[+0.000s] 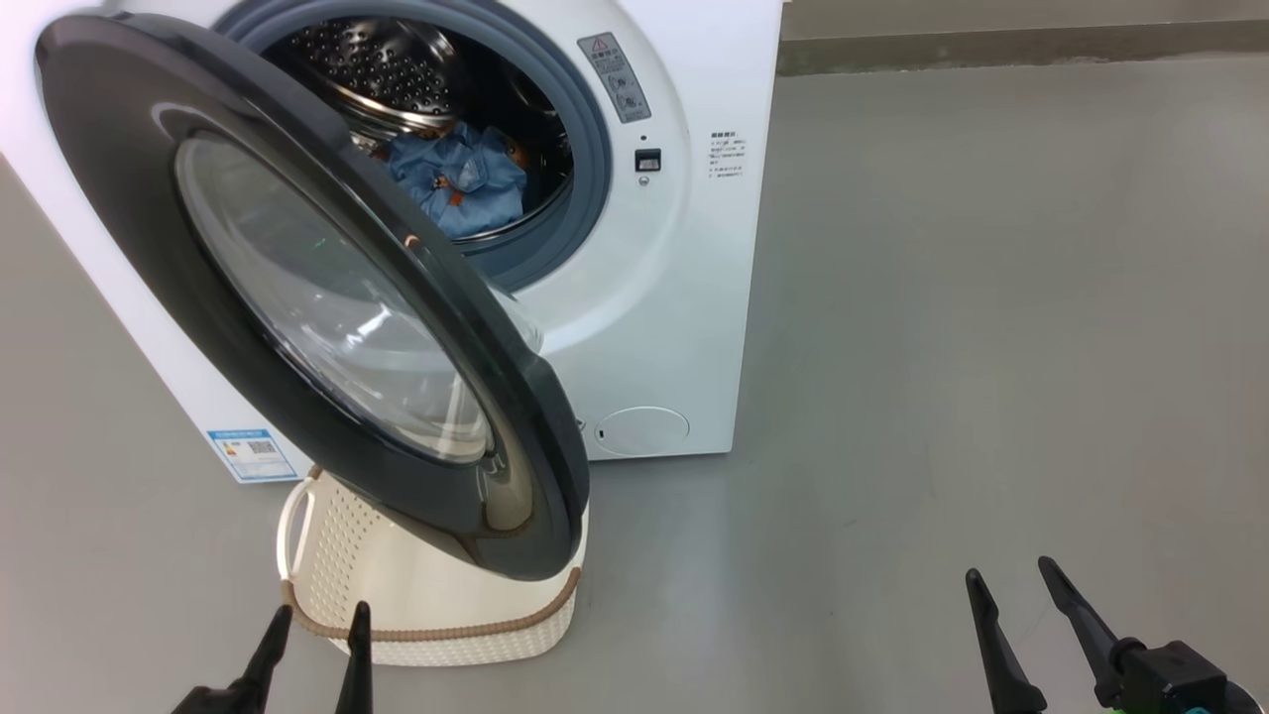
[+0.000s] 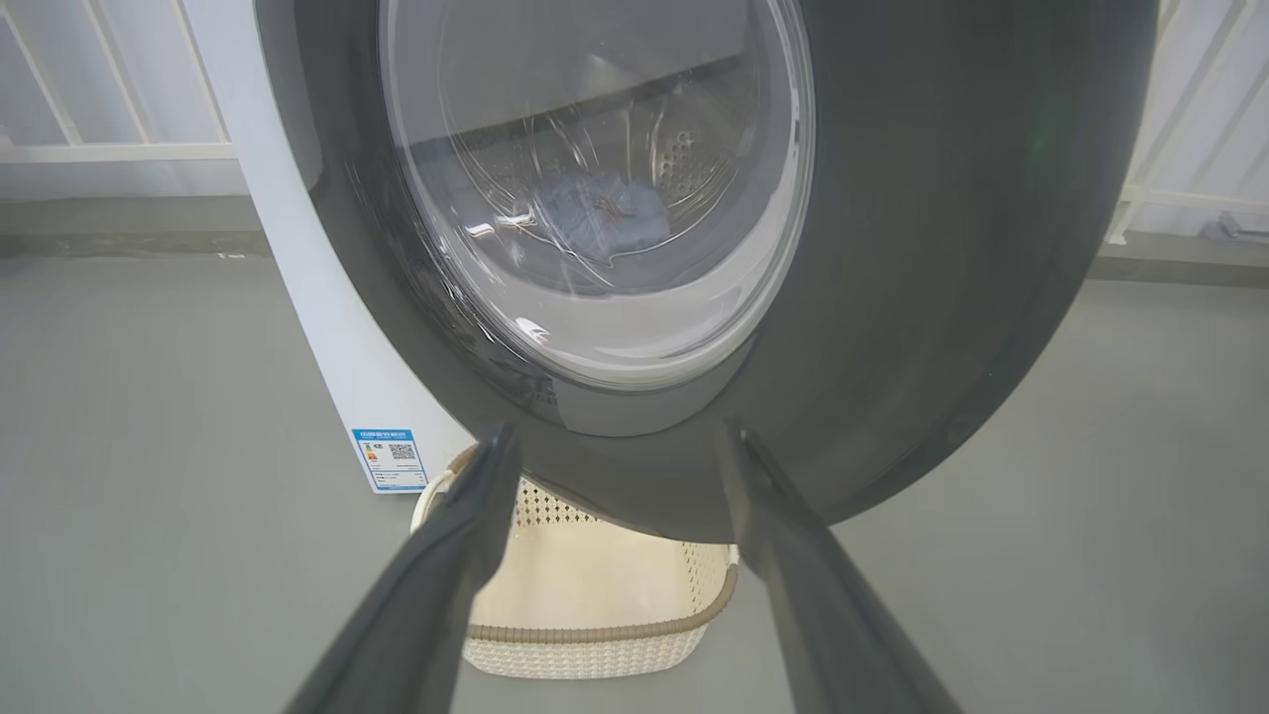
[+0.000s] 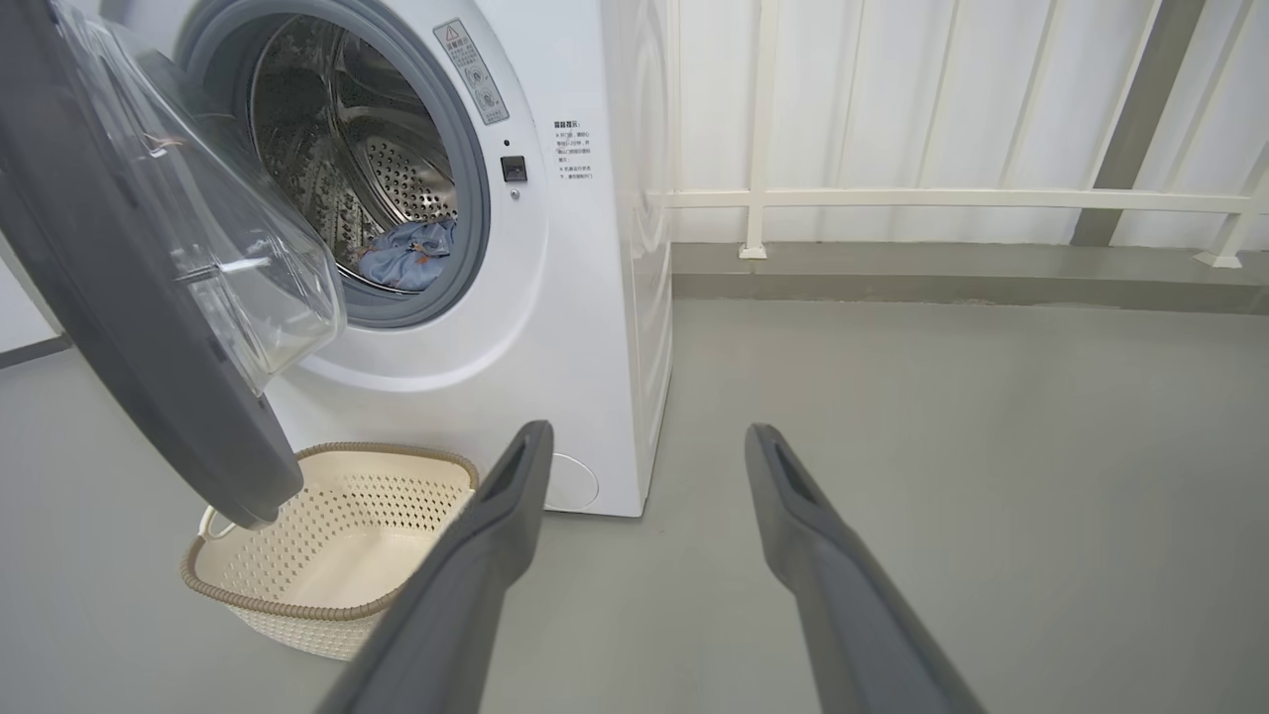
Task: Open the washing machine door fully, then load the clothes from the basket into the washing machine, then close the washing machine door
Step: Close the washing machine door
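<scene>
The white washing machine point(image 1: 654, 327) stands with its black-rimmed glass door point(image 1: 327, 297) swung partly out over the cream basket point(image 1: 436, 605). Light blue bear-print clothes point(image 1: 458, 180) lie inside the steel drum point(image 3: 406, 256). No clothes show in the basket point(image 3: 337, 545). My left gripper point(image 1: 317, 635) is open near the basket's front rim, below the door's lower edge point(image 2: 694, 476). My right gripper point(image 1: 1016, 590) is open over bare floor, well right of the machine. The basket point(image 2: 595, 605) sits under the door. A cream cloth piece is hidden or out of view.
Grey floor point(image 1: 991, 347) stretches wide to the right of the washer. A white railing point(image 3: 942, 198) and a low ledge run along the wall behind. A blue label sticker point(image 1: 253, 454) marks the machine's lower left side.
</scene>
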